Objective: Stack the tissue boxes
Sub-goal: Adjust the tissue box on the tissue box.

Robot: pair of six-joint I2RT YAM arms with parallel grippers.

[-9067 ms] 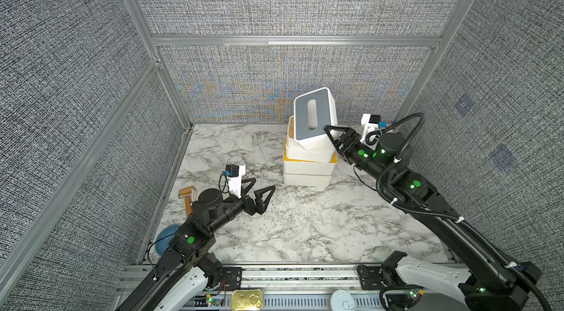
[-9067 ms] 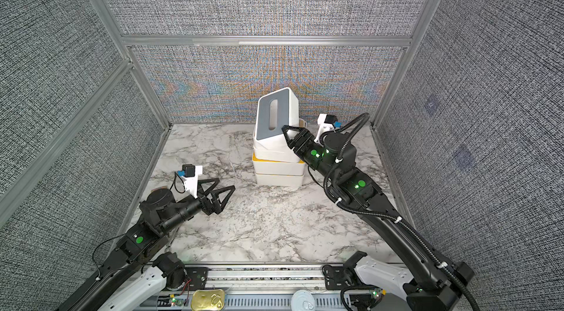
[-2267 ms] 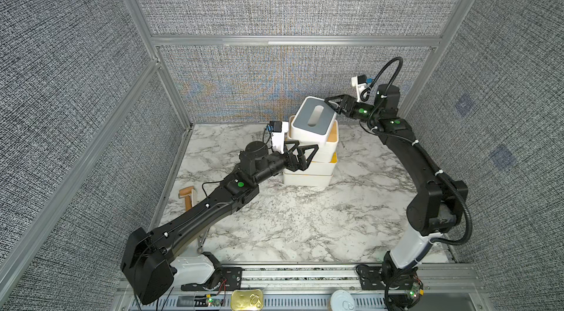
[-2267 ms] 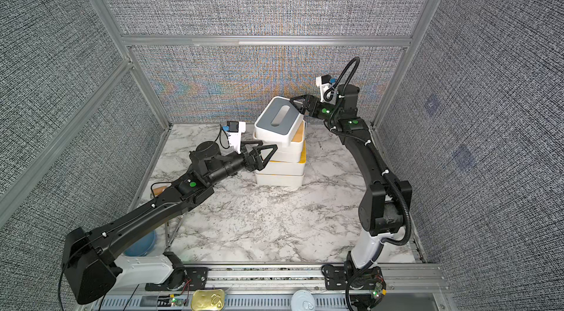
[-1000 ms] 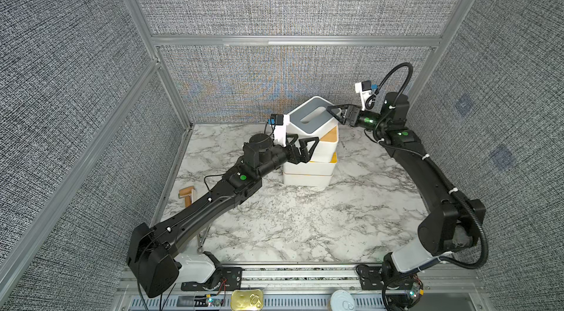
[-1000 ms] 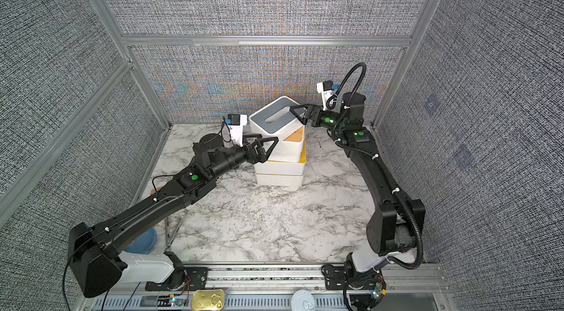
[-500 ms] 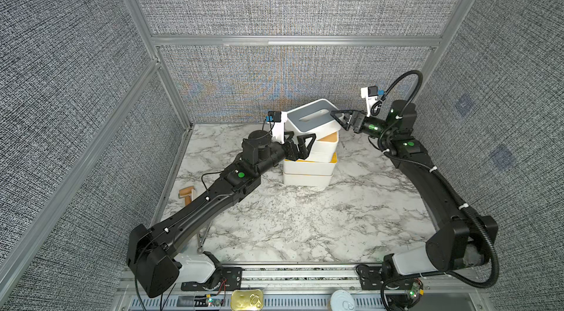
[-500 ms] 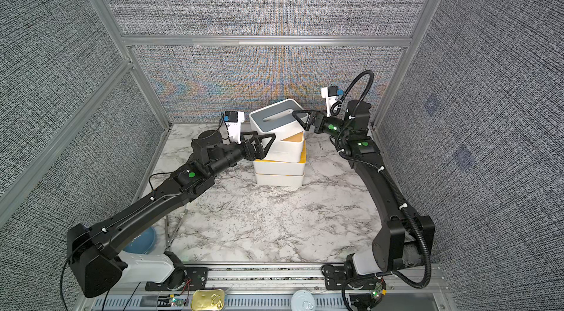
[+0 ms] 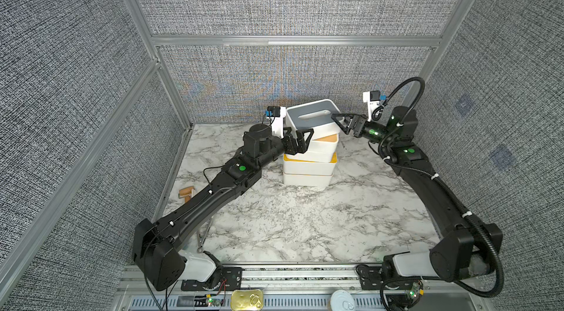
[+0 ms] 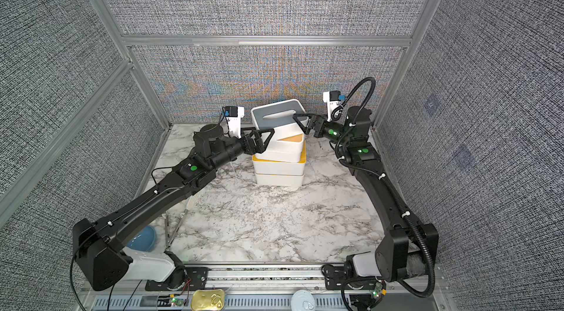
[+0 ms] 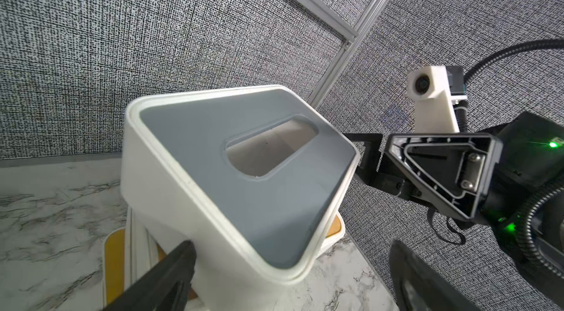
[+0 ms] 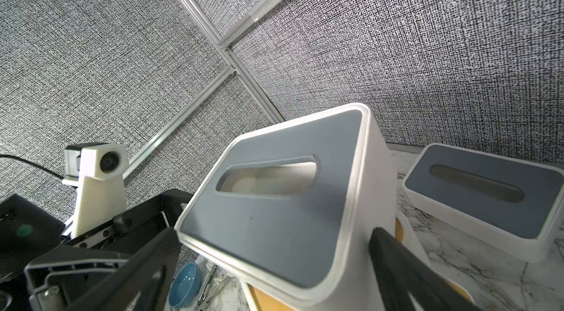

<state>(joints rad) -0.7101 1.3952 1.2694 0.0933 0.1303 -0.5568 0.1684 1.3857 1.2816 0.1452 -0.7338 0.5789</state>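
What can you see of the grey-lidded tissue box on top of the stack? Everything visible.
The grey-lidded box has a white, rounded-corner body that looks like smooth plastic and a flat grey lid sunk inside a white rim, with an oval slot showing a pale interior. It sits topmost on the stack, askew and seemingly tilted over the yellow-lidded box beneath. The open left claw flanks one end, the open right claw the other; contact cannot be confirmed.
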